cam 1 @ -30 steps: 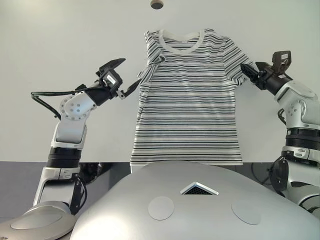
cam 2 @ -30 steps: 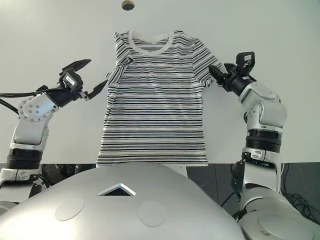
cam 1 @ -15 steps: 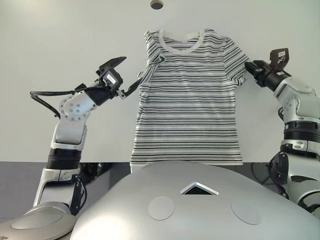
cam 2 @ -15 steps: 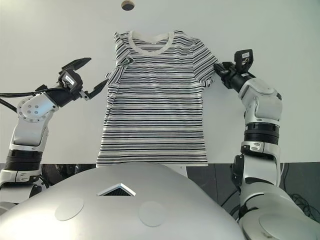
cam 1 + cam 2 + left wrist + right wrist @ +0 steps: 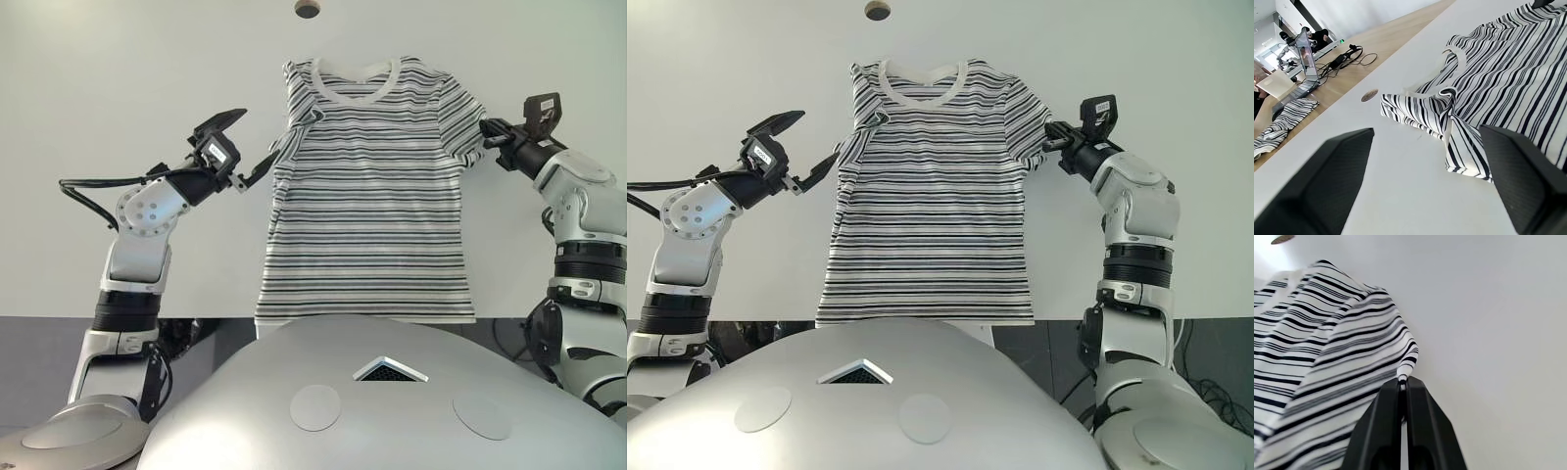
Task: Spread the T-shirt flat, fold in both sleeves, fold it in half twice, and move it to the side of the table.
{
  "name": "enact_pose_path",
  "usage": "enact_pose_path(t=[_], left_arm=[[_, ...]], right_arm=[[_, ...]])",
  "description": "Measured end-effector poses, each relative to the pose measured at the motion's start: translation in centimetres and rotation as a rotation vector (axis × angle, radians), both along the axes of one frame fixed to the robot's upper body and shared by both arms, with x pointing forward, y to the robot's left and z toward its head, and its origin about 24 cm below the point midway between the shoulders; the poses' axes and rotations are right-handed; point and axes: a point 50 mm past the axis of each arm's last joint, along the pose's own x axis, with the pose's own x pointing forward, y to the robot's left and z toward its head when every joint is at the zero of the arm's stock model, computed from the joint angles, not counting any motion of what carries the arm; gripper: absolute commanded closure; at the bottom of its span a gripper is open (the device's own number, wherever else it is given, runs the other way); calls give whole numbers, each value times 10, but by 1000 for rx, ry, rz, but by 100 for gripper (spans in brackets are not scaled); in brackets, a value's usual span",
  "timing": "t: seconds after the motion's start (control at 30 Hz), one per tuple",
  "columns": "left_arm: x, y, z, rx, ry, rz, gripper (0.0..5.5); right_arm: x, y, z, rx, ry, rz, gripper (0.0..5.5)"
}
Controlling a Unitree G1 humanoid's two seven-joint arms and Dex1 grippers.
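Note:
A black-and-white striped T-shirt (image 5: 367,196) lies front up on the white table (image 5: 118,59), collar at the far side. Its left sleeve (image 5: 1420,110) is bunched and folded in over the shoulder. My left gripper (image 5: 255,137) hovers open just left of that sleeve, one finger on each side of it in the left wrist view, touching nothing. The right sleeve (image 5: 1361,333) lies spread out. My right gripper (image 5: 1403,380) is shut on the outer edge of that sleeve's hem, at the shirt's right side (image 5: 1050,132).
A round cable hole (image 5: 308,8) sits in the table beyond the collar. Past the table's far edge stands a wooden desk with a laptop (image 5: 1308,49), cables and another striped cloth (image 5: 1283,122). Bare white table lies left and right of the shirt.
My right gripper has moved in to the right sleeve's edge and its fingers have come together on the hem. The left arm and the shirt have stayed put.

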Motion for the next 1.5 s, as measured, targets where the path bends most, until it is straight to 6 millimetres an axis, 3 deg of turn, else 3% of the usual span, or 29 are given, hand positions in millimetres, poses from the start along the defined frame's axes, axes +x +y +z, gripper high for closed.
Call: enact_pose_path(t=[0.27,0.6,0.93,1.2,1.33,1.43,1.5], left_arm=[[0,-1,0,-6,-1,0,151],[1,-5,-1,-22,0,-2,151],[1,-9,-3,-40,11,1,151],[0,-9,-3,-41,12,4,151],[1,-9,-3,-42,5,19,151],[2,-7,-6,-31,13,26,151],[2,-4,-10,-15,21,32,151]], right_arm=[[2,39,20,-21,-96,119,547],[11,86,18,-112,-119,228,547],[15,110,13,-193,-132,316,547],[15,114,1,-282,-120,352,384],[12,123,6,-210,-124,390,362],[-3,138,20,23,-100,475,362],[-12,138,41,163,-114,511,362]])
